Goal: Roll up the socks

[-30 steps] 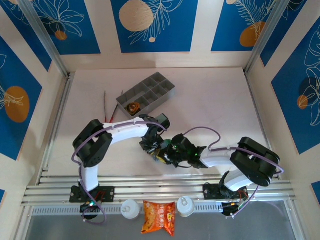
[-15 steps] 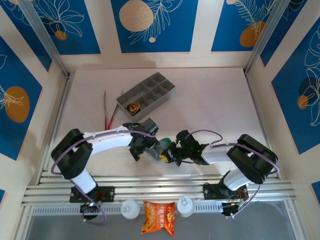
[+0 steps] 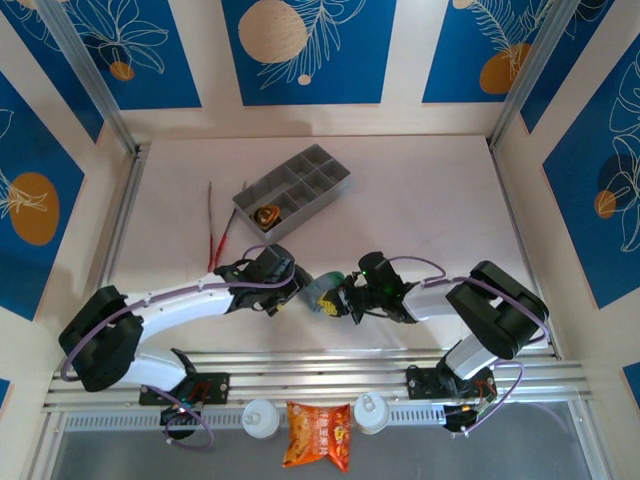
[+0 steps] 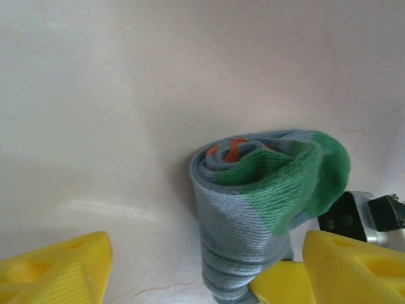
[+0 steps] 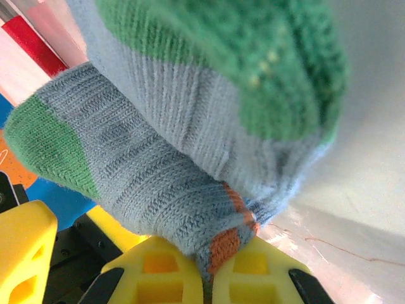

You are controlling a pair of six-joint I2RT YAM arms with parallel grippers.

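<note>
Grey-blue sock, frame centre, only partly and loosely rolled; right gripper pinches its orange cuff, left gripper spread wide alongside. Apparently more rolling remains.

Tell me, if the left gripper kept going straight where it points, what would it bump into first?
Most likely the partly rolled grey-blue sock: it sits straight ahead between the open fingers of the left gripper, pinched from the far side by the right gripper. How near is hard to judge.
</note>
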